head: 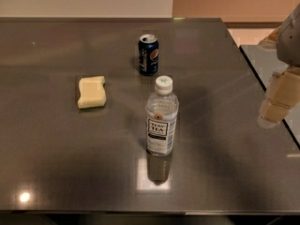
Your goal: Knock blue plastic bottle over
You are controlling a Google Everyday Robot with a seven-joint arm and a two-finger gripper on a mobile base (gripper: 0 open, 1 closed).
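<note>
The blue plastic bottle (161, 116) stands upright near the middle of the dark table (56, 163). It is clear with a faint blue tint, a white cap and a white-and-dark "TEA" label. My gripper (276, 108) hangs at the right edge of the view, above the table's right side, well to the right of the bottle and apart from it. It holds nothing that I can see.
A dark blue Pepsi can (148, 54) stands upright behind the bottle. A yellow sponge (91, 92) lies to the bottle's left. The table's right edge runs close under the gripper, and a second surface (262, 60) lies beyond it.
</note>
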